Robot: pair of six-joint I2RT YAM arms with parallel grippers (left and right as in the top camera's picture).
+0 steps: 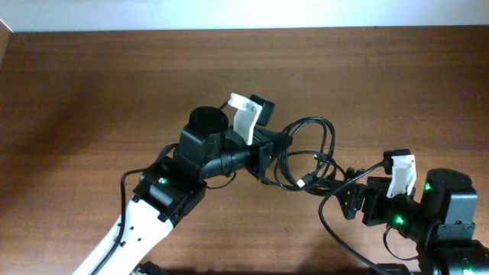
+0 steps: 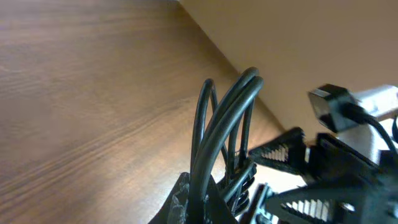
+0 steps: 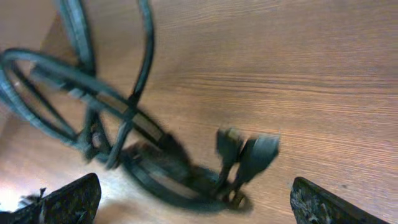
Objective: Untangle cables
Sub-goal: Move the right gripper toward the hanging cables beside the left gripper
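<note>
Seemingly a robotics lab: bare wood-grain table [image 1: 76, 92], pale wall [image 1: 229, 14] (left arm [image 1: 164, 195], right arm [image 1: 447, 210], green lights [image 1: 163, 182]).

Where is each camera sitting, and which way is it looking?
Overhead: above the table, looking straight down; the left hand and right hand show, cables between them.
Left wrist: on the left arm, looking along the left hand, shut on the cables; the right hand shows beyond.
Right wrist: low over the table, looking past the open right hand at the plugs.
Shared: all three show the cables.
</note>
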